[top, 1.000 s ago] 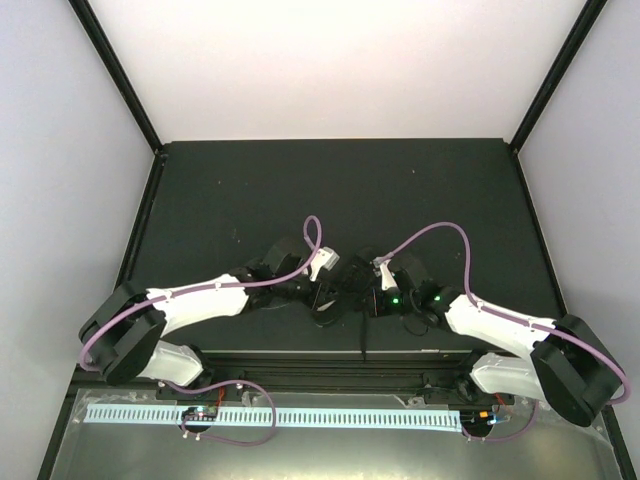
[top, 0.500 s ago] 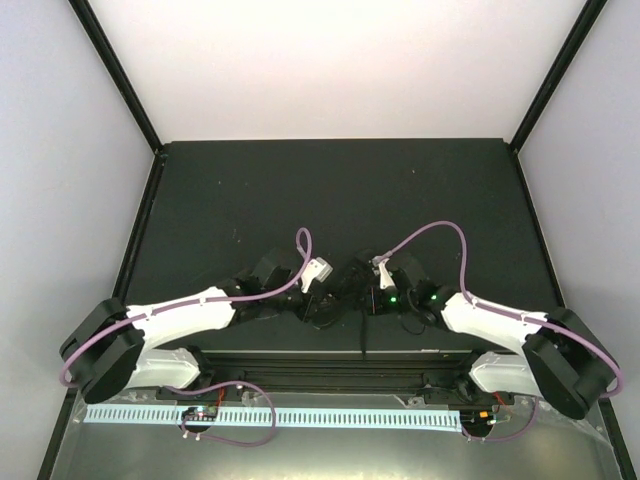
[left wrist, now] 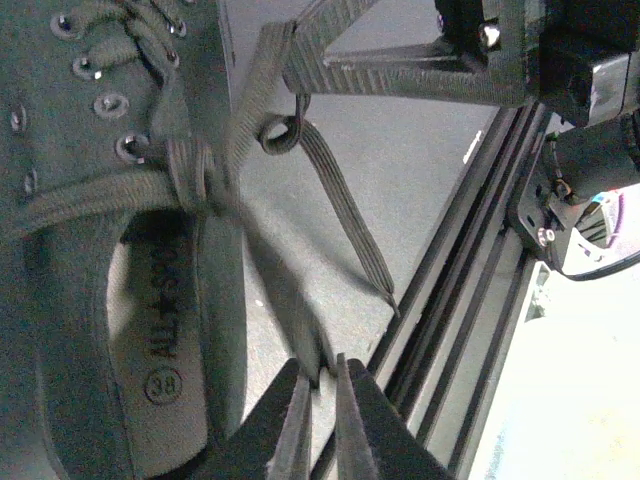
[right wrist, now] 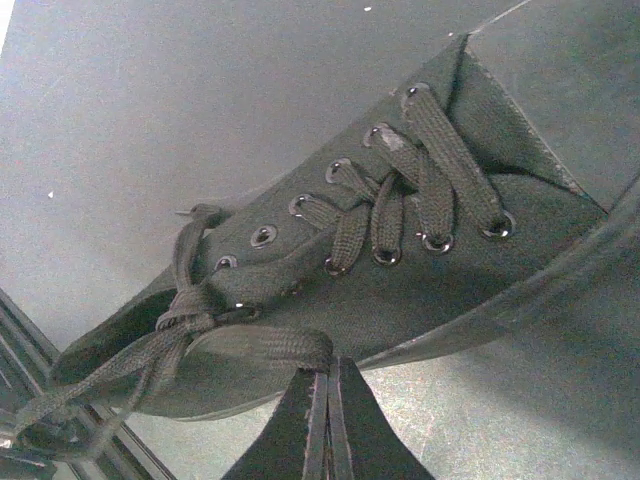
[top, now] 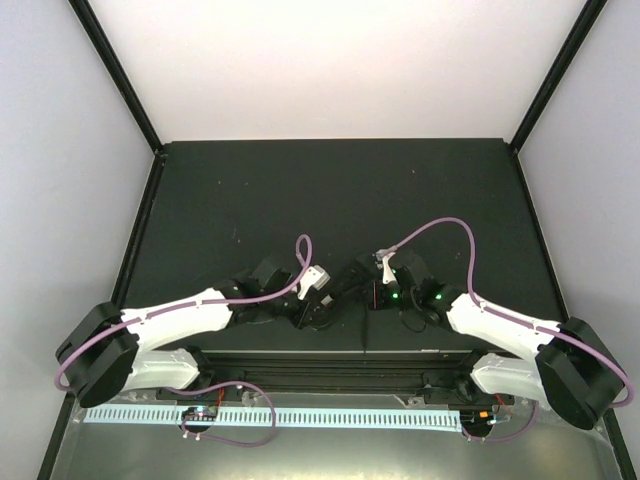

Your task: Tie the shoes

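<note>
As left hand (left wrist: 322, 374) pinches lace (left wrist: 275, 290), shoe (left wrist: 60, 210) beside.

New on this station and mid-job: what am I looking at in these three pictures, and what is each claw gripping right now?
The machine is a left arm and a right arm, each ending in a two-finger gripper. The wide picture looks down on the black table from above; the other two come from cameras on the wrists. On the table lies one black shoe with a knot in its laces. The left gripper and the right gripper are each shut on a strand of those laces.
</note>
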You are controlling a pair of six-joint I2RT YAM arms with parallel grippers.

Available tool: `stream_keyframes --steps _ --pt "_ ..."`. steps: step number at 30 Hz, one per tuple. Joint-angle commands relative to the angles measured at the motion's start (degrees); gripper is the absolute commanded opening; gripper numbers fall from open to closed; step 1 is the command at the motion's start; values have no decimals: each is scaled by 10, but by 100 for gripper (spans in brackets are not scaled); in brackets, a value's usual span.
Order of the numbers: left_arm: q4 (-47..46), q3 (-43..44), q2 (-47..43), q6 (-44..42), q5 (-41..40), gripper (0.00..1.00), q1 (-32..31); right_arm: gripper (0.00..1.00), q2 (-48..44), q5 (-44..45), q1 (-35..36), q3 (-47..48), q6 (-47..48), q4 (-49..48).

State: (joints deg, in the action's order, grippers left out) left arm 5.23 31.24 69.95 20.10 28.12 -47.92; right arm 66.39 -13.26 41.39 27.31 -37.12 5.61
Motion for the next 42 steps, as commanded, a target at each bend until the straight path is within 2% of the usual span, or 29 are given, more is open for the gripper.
stream_keyframes --steps 1,7,9,11,21,34,42 --pt "43 10 -29 -1 9 14 -4 2 -2 -17 -3 12 29 -3" --pt "121 55 -67 6 -59 43 1 2 6 -85 -2 -5 52 -29" --pt "132 72 -67 15 -70 48 7 2 10 -96 -2 -14 51 -42" --pt "121 81 -59 24 -70 49 15 2 15 -100 -2 -19 51 -50" --pt "99 147 88 4 -25 35 30 2 41 -119 -1 -26 51 -83" --pt "93 168 138 -5 -33 24 31 2 67 -138 -1 -24 53 -104" --pt "80 170 160 -1 -34 21 31 2 73 -143 -1 -24 55 -107"
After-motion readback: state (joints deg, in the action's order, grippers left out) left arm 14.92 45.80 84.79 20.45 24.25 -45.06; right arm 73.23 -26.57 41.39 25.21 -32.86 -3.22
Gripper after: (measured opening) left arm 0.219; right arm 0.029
